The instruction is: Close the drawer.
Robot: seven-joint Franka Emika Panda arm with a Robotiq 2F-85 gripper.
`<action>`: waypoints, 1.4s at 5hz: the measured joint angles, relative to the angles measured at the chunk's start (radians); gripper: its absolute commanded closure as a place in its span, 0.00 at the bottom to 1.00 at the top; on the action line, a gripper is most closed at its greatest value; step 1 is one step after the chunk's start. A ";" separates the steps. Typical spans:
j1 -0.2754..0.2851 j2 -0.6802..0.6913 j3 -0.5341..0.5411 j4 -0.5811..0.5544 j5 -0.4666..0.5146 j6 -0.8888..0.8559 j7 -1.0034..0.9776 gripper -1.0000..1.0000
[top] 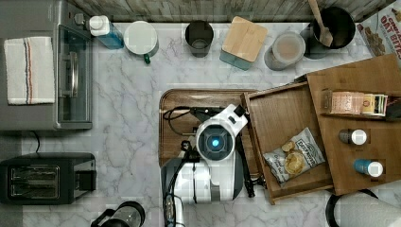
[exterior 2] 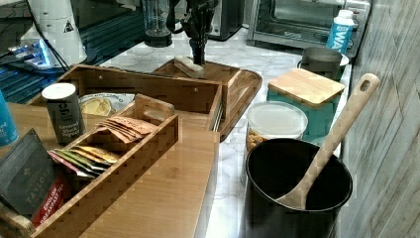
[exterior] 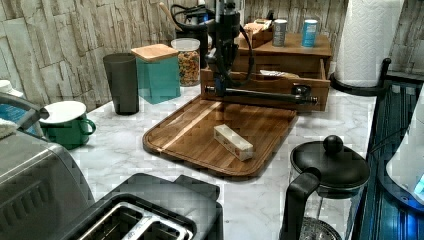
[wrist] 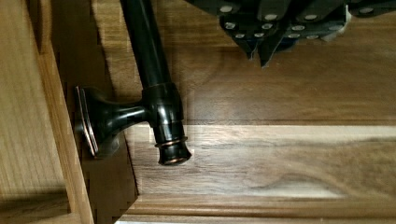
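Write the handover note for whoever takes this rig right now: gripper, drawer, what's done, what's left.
Gripper: low over the wooden tray, just in front of the drawer's handle bar; the fingers are all but shut.
Drawer: pulled well out of the cabinet, with a bag of chips lying inside.
Done: arm brought up to the drawer front.
Left: push the front in until the drawer sits flush with the cabinet.

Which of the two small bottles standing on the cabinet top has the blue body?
The blue bottle, nearer the paper towel roll; the other bottle, beside the tea packet holder, is dark grey.
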 measured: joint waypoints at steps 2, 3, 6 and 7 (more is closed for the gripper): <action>0.007 -0.039 -0.003 -0.082 -0.032 0.012 -0.108 1.00; 0.007 -0.020 -0.019 -0.078 -0.032 -0.016 -0.250 1.00; -0.048 0.053 -0.032 -0.084 -0.008 -0.050 -0.396 1.00; -0.070 0.031 -0.047 -0.090 0.008 -0.050 -0.464 1.00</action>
